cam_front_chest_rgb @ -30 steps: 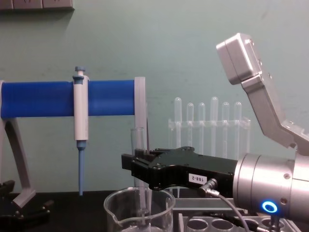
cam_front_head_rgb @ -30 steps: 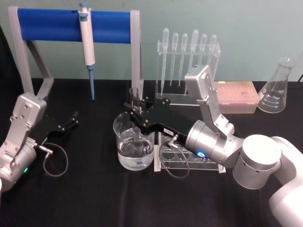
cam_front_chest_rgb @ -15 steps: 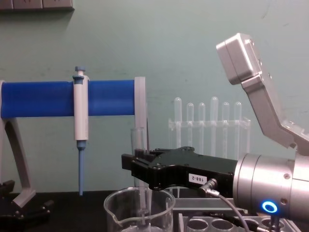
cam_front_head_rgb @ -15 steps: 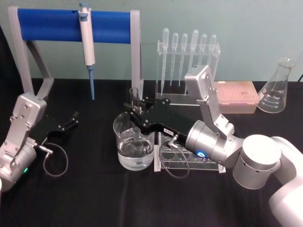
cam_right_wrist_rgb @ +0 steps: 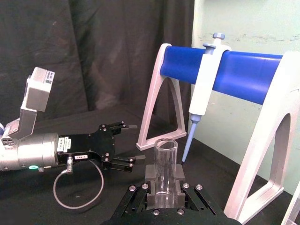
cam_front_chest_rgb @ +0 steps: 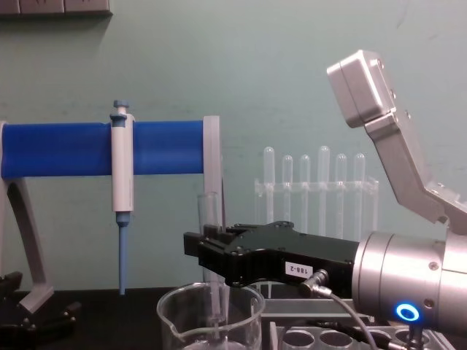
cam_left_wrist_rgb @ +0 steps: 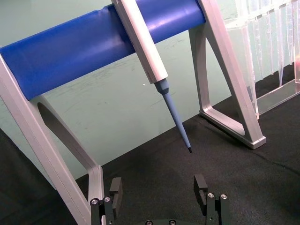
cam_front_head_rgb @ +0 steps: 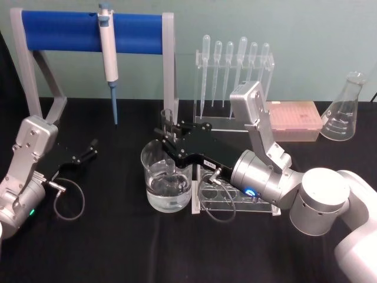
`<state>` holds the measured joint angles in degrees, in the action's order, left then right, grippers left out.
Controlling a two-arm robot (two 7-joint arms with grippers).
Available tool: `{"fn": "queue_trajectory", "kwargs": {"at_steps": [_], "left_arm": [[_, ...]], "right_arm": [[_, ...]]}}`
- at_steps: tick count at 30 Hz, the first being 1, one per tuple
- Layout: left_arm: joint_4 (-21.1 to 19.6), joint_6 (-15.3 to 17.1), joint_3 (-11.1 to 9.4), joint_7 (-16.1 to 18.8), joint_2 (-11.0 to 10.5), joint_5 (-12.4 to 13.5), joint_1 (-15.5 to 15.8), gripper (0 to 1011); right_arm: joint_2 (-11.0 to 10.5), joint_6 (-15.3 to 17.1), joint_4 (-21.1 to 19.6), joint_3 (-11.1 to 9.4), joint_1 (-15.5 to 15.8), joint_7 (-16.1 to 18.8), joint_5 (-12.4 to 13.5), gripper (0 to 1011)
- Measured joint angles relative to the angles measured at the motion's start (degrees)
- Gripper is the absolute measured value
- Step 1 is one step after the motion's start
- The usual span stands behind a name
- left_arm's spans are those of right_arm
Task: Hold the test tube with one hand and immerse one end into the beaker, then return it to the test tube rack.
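Glass test tube stood upright, lower end inside beaker, pinched by right pincer above beaker rim. Risk: sideways pull before lifting could crack tube on beaker wall. Left pincer spread, idle, left of beaker.

I counted one clear glass test tube, one wide clear glass beaker, six thin bulb-topped plastic pipettes at upper centre, one white blue-tipped pipette at upper left, one clear conical glass flask and one flat pink box at the right.
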<state>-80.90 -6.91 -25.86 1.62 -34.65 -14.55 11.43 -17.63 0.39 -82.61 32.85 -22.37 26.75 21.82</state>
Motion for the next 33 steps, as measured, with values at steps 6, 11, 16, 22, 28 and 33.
{"fn": "queue_trajectory", "kwargs": {"at_steps": [6,11,16,22,28,33], "left_arm": [[0.0,0.0,0.0,0.0,0.0,0.0,0.0,1000],[0.0,0.0,0.0,0.0,0.0,0.0,0.0,1000],[0.0,0.0,0.0,0.0,0.0,0.0,0.0,1000],[0.0,0.0,0.0,0.0,0.0,0.0,0.0,1000],[0.0,0.0,0.0,0.0,0.0,0.0,0.0,1000],[0.0,0.0,0.0,0.0,0.0,0.0,0.0,1000]], "right_arm": [[0.0,0.0,0.0,0.0,0.0,0.0,0.0,224],[0.0,0.0,0.0,0.0,0.0,0.0,0.0,225],[0.0,0.0,0.0,0.0,0.0,0.0,0.0,225],[0.0,0.0,0.0,0.0,0.0,0.0,0.0,224],[0.0,0.0,0.0,0.0,0.0,0.0,0.0,225],[0.0,0.0,0.0,0.0,0.0,0.0,0.0,225]]}}
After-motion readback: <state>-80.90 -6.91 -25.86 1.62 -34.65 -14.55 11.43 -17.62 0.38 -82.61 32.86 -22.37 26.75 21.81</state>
